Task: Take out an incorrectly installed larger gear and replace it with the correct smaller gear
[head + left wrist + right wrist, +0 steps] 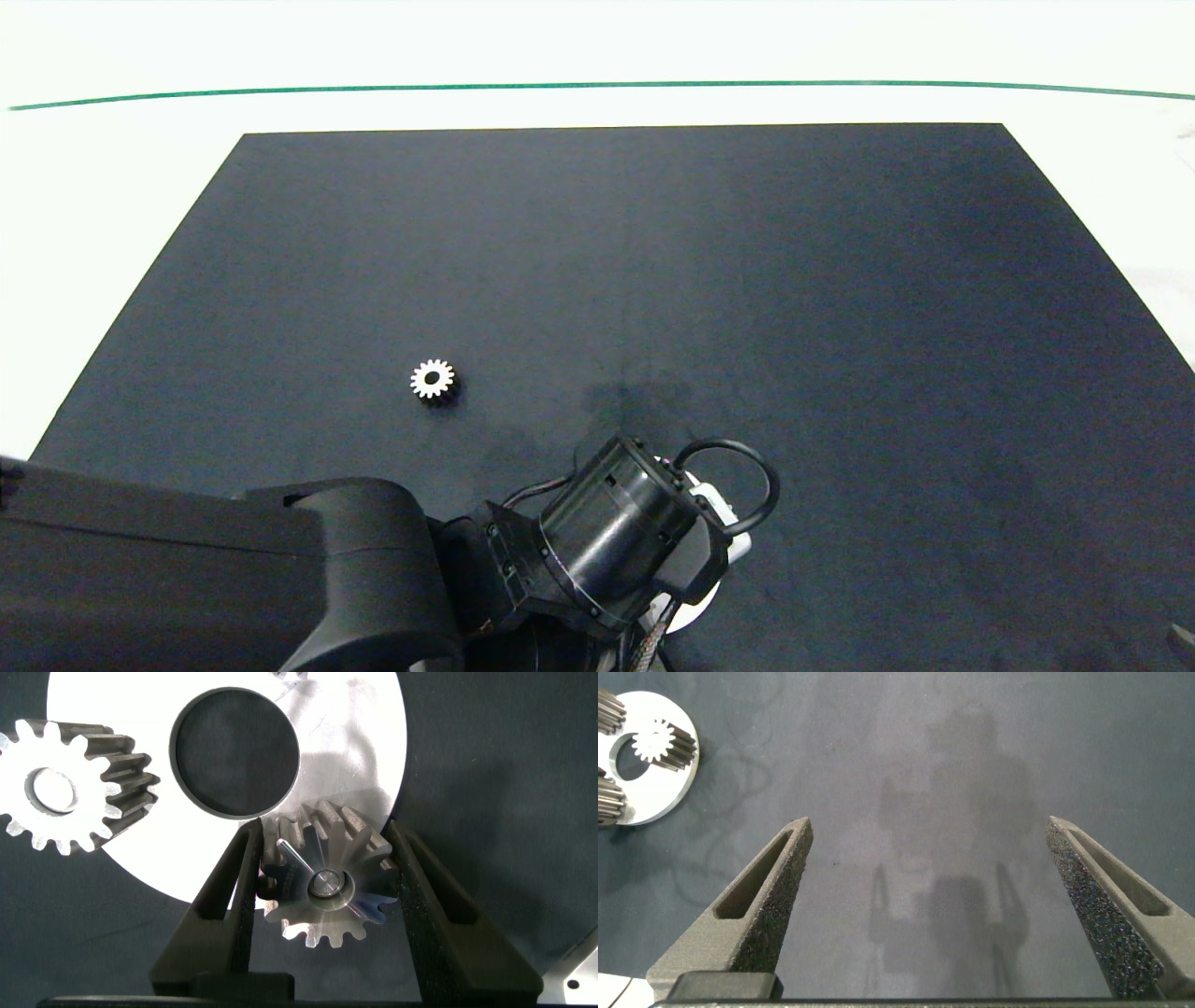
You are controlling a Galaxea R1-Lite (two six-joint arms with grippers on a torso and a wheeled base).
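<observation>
Your left claw straddles the larger gear on the round plate, pads at its teeth, seemingly gripping. You're at removal: lift straight up. The smaller gear waits well apart. Right claw gapes wide, idle.

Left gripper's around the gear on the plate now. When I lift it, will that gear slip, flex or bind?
The larger gear looks like solid metal, so probably rigid and heavy for its size. The left gripper pads meet pointed tooth tips, so the gear may twist or slip. A pin seems to fill its bore on the white plate; a tilted lift could bind.
</observation>
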